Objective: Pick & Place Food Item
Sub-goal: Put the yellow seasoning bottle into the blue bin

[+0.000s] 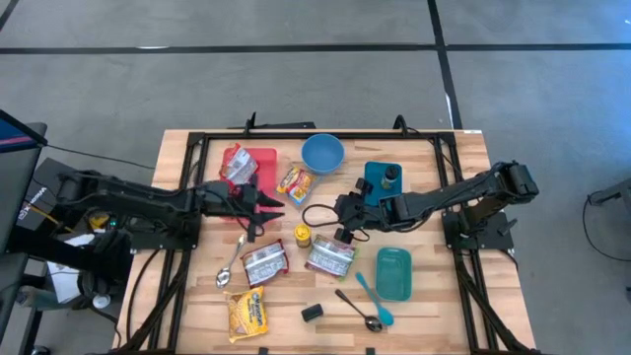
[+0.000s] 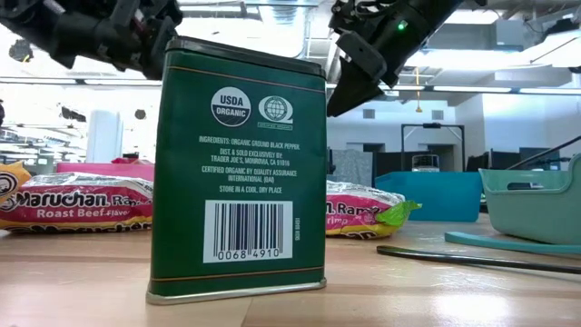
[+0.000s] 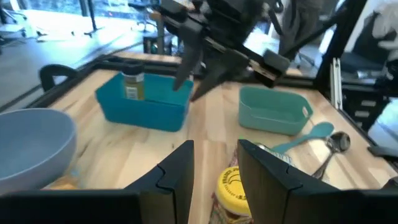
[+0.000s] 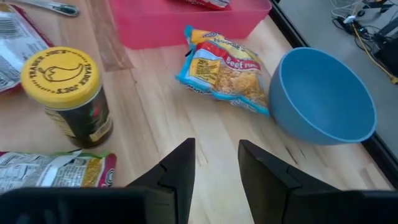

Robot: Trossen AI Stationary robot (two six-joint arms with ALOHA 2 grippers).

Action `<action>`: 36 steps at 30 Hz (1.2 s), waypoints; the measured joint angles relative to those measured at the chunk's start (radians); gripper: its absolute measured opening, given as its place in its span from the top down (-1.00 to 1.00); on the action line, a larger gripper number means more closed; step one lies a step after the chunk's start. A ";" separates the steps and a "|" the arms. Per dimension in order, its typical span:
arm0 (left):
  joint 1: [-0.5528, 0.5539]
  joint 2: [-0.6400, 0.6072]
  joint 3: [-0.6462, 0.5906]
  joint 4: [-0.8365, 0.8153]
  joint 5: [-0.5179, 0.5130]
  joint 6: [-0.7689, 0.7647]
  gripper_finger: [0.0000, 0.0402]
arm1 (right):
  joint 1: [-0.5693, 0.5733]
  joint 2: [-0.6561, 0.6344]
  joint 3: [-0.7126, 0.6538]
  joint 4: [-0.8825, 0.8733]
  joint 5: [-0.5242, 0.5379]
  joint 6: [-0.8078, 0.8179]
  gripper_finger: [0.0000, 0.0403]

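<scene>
Food lies spread over the wooden table (image 1: 463, 177). A yellow-lidded jar (image 1: 303, 235) stands upright near the middle, with ramen packs (image 1: 264, 261) (image 1: 330, 256) lying flat beside it. A beef ramen pack (image 4: 227, 71) lies next to the blue bowl (image 4: 323, 93). My left gripper (image 3: 216, 168) hovers open left of centre, its fingers pointing toward the jar (image 3: 235, 186). My right gripper (image 4: 216, 168) hovers open right of centre, above bare wood between the jar (image 4: 62, 81) and the bowl. The two grippers (image 1: 279, 202) (image 1: 342, 209) face each other. Neither has anything between its fingers.
A pink tray (image 1: 258, 163) holds another pack at the far left. A blue box (image 1: 380, 177) with a small jar stands at the far right. A teal bin (image 1: 392, 273), a spatula (image 1: 373, 296), spoons (image 1: 360, 311) (image 1: 229, 264), a yellow pack (image 1: 246, 314) and a green pepper tin (image 2: 236, 173) lie toward the near edge.
</scene>
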 joint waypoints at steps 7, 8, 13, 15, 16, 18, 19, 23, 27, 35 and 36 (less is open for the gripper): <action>-0.052 0.135 0.106 -0.120 -0.054 0.027 0.43 | 0.000 0.000 0.000 -0.027 0.038 0.023 0.42; -0.061 0.146 0.122 -0.138 -0.062 0.027 0.43 | 0.000 0.000 0.000 -0.037 0.045 0.035 0.42; -0.116 0.191 0.186 -0.213 -0.127 0.028 0.43 | -0.007 0.000 0.000 -0.067 0.052 0.063 0.42; -0.137 0.203 0.199 -0.236 -0.147 0.042 0.43 | -0.007 0.000 0.000 -0.071 0.062 0.063 0.42; -0.147 0.210 0.205 -0.236 -0.158 0.056 0.43 | -0.007 0.000 0.000 -0.071 0.068 0.064 0.42; -0.166 0.220 0.213 -0.234 -0.177 0.096 0.43 | -0.006 0.000 0.001 -0.079 0.070 0.071 0.42; -0.174 0.222 0.218 -0.233 -0.190 0.115 0.43 | -0.007 0.000 0.001 -0.080 0.070 0.076 0.42; -0.194 0.219 0.220 -0.226 -0.195 0.155 0.43 | -0.006 0.000 0.001 -0.081 0.070 0.079 0.42; -0.198 0.214 0.220 -0.220 -0.195 0.154 0.43 | -0.004 0.000 0.001 -0.080 0.070 0.079 0.42; -0.198 0.214 0.220 -0.215 -0.195 0.153 0.43 | -0.004 0.000 0.001 -0.074 0.070 0.079 0.42; -0.198 0.214 0.220 -0.218 -0.195 0.150 0.43 | -0.004 0.000 0.001 -0.068 0.070 0.079 0.42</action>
